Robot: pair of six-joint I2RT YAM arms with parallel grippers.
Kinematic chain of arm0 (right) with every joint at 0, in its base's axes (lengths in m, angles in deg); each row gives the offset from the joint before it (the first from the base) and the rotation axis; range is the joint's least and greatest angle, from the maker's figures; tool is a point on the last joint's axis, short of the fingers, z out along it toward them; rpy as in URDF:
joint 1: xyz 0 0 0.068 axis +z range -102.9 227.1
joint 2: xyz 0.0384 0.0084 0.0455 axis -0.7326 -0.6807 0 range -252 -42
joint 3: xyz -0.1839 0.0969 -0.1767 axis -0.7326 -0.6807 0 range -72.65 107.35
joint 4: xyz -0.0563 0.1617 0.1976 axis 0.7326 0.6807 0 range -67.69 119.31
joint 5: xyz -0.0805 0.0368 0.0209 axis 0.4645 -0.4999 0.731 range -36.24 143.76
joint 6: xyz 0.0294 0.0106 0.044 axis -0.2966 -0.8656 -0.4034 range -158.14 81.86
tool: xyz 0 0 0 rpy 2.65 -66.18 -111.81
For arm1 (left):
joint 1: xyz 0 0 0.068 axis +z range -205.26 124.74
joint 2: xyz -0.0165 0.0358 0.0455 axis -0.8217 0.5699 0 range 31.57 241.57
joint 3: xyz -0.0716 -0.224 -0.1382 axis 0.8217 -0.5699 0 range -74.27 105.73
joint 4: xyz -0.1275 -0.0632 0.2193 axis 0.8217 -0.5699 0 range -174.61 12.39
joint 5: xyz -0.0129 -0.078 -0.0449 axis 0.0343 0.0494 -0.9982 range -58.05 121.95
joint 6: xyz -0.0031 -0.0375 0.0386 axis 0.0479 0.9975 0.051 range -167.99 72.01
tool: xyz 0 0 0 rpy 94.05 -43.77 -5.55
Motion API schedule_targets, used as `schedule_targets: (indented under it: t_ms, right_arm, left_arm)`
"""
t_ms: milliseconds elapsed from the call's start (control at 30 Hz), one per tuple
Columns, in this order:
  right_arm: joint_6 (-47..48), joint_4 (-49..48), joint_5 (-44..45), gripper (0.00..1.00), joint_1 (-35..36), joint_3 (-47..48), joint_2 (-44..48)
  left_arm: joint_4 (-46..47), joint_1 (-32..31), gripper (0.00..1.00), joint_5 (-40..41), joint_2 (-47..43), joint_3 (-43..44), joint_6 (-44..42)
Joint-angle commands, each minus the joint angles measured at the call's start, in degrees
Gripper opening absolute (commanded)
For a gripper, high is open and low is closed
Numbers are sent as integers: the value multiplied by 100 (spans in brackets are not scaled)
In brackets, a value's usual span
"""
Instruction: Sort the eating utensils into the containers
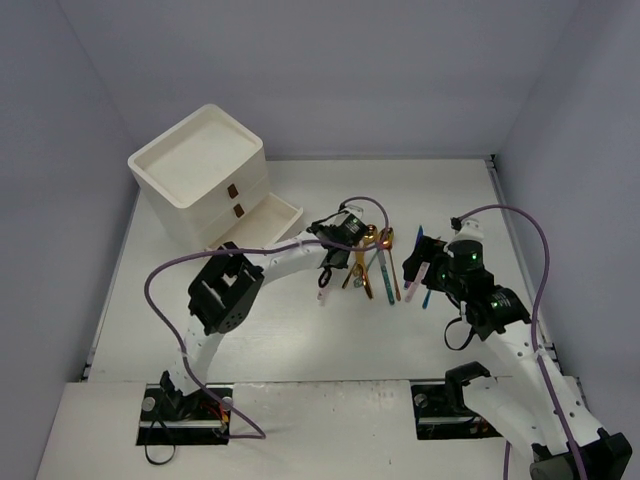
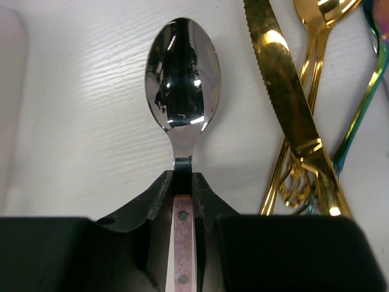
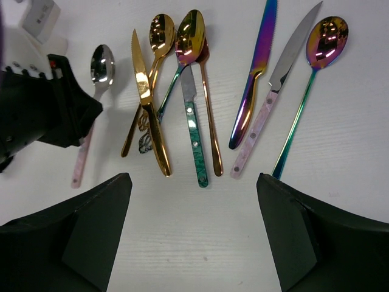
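Observation:
My left gripper (image 2: 183, 176) is shut on the pink handle of a silver spoon (image 2: 182, 73), whose bowl lies on the table ahead of the fingers. From the right wrist, the same spoon (image 3: 102, 64) lies leftmost in a row of utensils: gold knife (image 3: 146, 103), gold spoon (image 3: 161, 30), green-handled piece (image 3: 194, 134), rainbow knife (image 3: 255, 79), pink-handled knife (image 3: 285, 61) and purple spoon (image 3: 326, 39). My right gripper (image 3: 193, 182) hangs open just short of their handle ends, holding nothing. The white cabinet (image 1: 200, 180) stands at the back left with its bottom drawer (image 1: 270, 218) pulled out.
Walls close the table in at the back and on both sides. The left arm (image 1: 225, 290) reaches across from the near left to the utensil row (image 1: 385, 265). The right arm (image 1: 490, 310) leans in from the near right.

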Motion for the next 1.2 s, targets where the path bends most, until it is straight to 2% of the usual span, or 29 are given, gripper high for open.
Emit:
schedule_targets:
  t_ms: [0, 133, 233, 433, 767, 833, 933, 967, 1067, 1167]
  right_arm:
    - [64, -275, -74, 81, -36, 34, 50]
    - [78, -280, -89, 82, -36, 53, 42]
    - [104, -280, -157, 82, -36, 64, 44]
    - [149, -280, -390, 82, -44, 64, 45]
    - [150, -271, -441, 83, -36, 47, -80]
    - [144, -271, -441, 83, -41, 55, -179]
    - [94, -280, -402, 83, -43, 57, -366]
    - [84, -280, -392, 83, -38, 62, -474]
    - [-3, -287, -295, 83, -36, 118, -652]
    - [-83, -314, -79, 83, -36, 178, -838]
  left_arm:
    - [-506, 62, 0, 361, -1425, 369, -1028]
    - [-1105, 297, 0, 538, -1891, 487, -1791]
    - [-1202, 656, 0, 319, -2104, 300, -2432]
    - [-1304, 1470, 0, 81, -1980, 230, -3774]
    - [-1278, 2228, 0, 29, -1322, 499, -4242]
    - [-1279, 2301, 5, 67, -1246, 508, -4243]
    - [-1278, 2346, 20, 87, -1225, 480, -4197]
    - [-1278, 2362, 29, 76, -1250, 475, -4161]
    - [-1269, 2361, 46, 46, -1342, 473, -4072]
    - [-1251, 2359, 56, -44, -1456, 457, -3959]
